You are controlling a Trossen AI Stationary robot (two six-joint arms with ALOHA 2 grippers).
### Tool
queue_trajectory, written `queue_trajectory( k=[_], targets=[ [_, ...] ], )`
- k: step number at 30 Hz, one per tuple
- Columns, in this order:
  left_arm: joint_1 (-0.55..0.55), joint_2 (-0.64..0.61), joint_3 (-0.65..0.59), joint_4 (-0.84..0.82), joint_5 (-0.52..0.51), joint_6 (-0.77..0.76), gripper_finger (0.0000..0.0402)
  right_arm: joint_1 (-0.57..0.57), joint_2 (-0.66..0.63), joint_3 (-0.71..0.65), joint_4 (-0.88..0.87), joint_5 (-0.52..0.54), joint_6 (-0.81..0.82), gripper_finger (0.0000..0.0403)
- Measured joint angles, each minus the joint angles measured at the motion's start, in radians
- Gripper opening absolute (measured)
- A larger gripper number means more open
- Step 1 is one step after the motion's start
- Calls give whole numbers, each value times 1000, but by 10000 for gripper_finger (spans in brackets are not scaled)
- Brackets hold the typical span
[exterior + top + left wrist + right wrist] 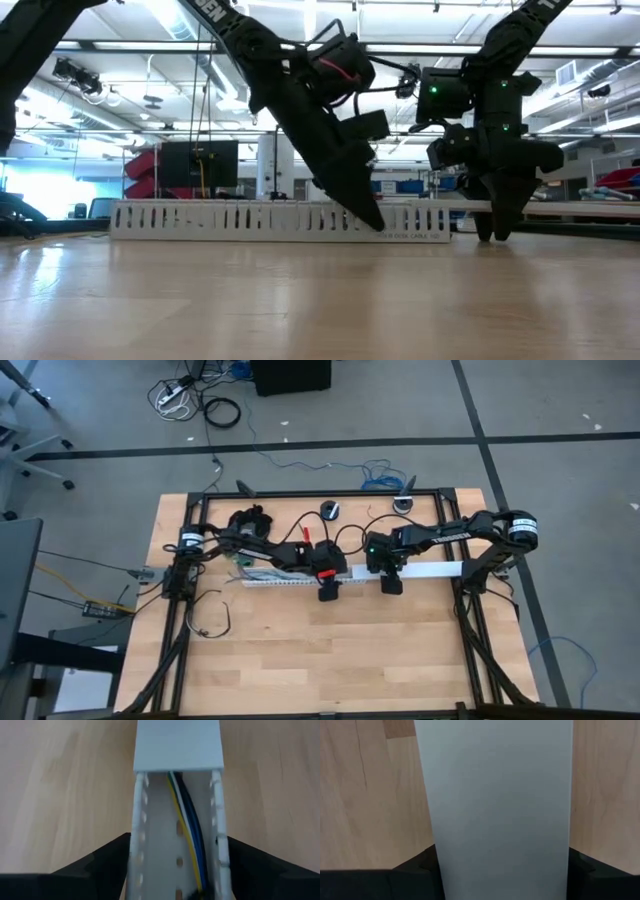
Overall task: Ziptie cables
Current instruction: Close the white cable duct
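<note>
The cables [187, 827] lie inside the white slotted duct [270, 579] on the wooden table [330, 650]. A white cover [177, 745] hides their far stretch. The left gripper [327, 592] straddles the duct, fingers spread to either side of its walls. The right gripper [391, 584] pinches the covered part. Loose black wire [212, 618] lies beside the left arm.

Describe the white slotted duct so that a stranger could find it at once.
On the wooden table, look between the two dark arms. The white duct lies there lengthwise, holding coloured wires. Its slotted side walls set it apart.
</note>
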Motion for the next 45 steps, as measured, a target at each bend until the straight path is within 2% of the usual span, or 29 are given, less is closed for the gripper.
queue_trajectory(
  k=[6, 12, 20, 31, 45],
  targets=[
    [2, -54, 0, -124, -21, 3, 280, 0, 0, 1, -7, 3, -4, 228],
    [2, -57, -24, -199, -28, 3, 280, -1, 0, 2, -10, 7, -8, 228],
    [6, -60, -68, -170, -27, -4, 280, -2, -1, 2, -10, 8, -13, 228],
    [6, -56, -54, -128, -30, -83, 257, -3, -2, 2, -7, 17, -6, 223],
    [-3, -54, -53, -43, -28, -88, 250, -3, -3, 4, -1, 7, -1, 224]
  ],
)
